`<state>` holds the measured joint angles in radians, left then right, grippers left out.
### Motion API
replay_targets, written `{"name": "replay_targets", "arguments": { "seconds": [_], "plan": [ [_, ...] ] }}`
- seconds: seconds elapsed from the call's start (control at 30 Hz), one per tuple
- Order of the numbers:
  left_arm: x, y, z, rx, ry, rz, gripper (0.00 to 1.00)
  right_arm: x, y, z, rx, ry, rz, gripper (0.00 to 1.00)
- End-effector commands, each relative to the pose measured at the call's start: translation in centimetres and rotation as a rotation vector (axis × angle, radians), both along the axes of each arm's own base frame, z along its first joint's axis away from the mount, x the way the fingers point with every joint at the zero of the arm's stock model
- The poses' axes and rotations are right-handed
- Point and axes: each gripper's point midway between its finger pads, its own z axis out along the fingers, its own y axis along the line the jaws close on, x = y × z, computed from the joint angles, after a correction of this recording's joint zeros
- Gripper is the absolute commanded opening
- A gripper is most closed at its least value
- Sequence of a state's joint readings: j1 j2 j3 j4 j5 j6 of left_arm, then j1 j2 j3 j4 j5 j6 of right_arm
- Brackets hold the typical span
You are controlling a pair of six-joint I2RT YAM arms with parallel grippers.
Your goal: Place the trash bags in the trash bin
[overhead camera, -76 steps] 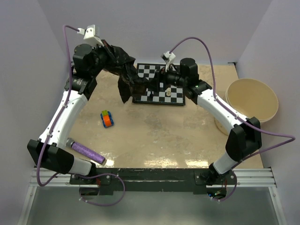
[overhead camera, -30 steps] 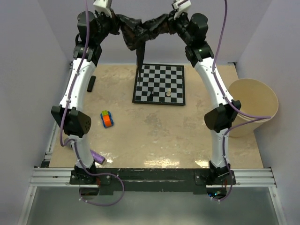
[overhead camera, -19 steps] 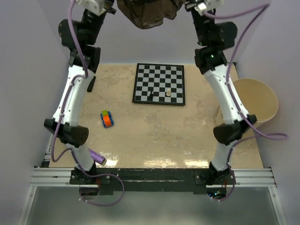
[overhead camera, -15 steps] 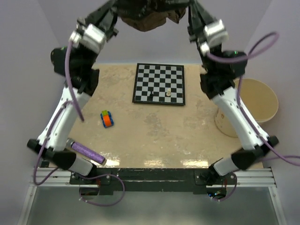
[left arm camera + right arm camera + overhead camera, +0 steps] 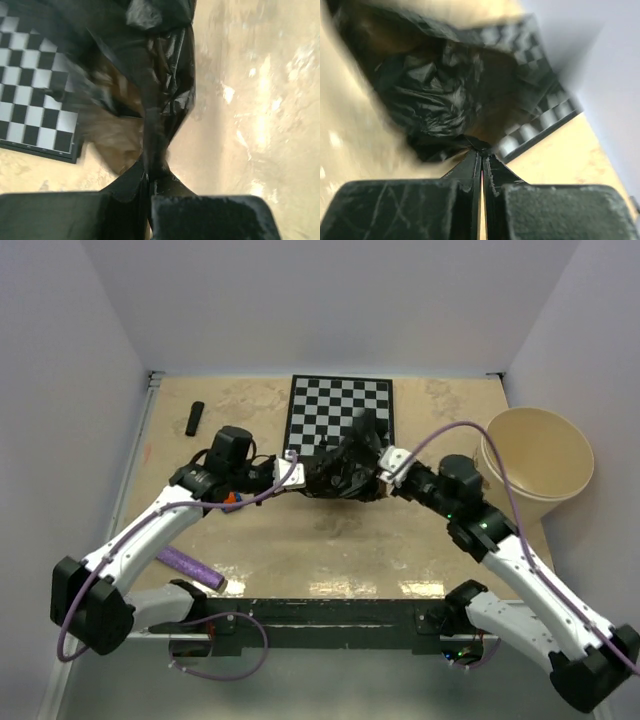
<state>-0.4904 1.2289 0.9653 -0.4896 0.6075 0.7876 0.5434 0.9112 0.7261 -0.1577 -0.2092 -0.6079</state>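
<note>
Left claw (image 5: 300,474) and right claw (image 5: 373,478) pinch one trash bag (image 5: 340,470); one trash bin (image 5: 540,455)

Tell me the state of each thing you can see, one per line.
trash bag: bunched, pinched by both pincers.
left pincer: shut on the trash bag.
right pincer: shut on the trash bag.
trash bin: upright, open, nothing visible inside.
black roll: lying loose, far left.
purple roll: lying flat.

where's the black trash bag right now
In the top view the trash bag is mid-table, pinched between the left claw and right claw, partly over the chessboard.
</note>
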Motion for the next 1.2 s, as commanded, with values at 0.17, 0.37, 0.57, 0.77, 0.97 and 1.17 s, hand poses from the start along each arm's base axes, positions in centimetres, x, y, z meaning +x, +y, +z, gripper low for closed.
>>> {"name": "replay_targets", "arguments": {
  "seconds": [0.17,0.37,0.57,0.77,0.97,1.17],
  "plan": [
    [2.2,-1.1,13.4,-0.366,-0.107,0.236,0.0,2.1,0.6,15.1,0.363,-0.177,-0.118,0.0],
    [9.1,0.3,15.5,-0.439,-0.076,0.494,0.0,9.0,1.6,14.8,0.353,-0.186,-0.254,0.0],
    [19.1,3.9,19.4,-0.501,-0.19,0.707,0.0,20.9,1.3,18.4,0.345,-0.313,-0.443,0.0],
    [24.5,5.1,35.6,-0.639,-0.639,0.678,0.0,26.2,1.4,36.7,0.587,-0.654,-0.446,0.0],
    [14.4,6.2,55.0,-0.969,-1.28,0.469,0.0,12.0,-0.1,53.2,0.917,-1.254,-0.243,0.0],
    [5.2,2.9,57.8,-0.946,-1.799,0.33,0.0,5.6,1.4,53.2,0.852,-1.466,-0.149,0.0]
  ]
}}
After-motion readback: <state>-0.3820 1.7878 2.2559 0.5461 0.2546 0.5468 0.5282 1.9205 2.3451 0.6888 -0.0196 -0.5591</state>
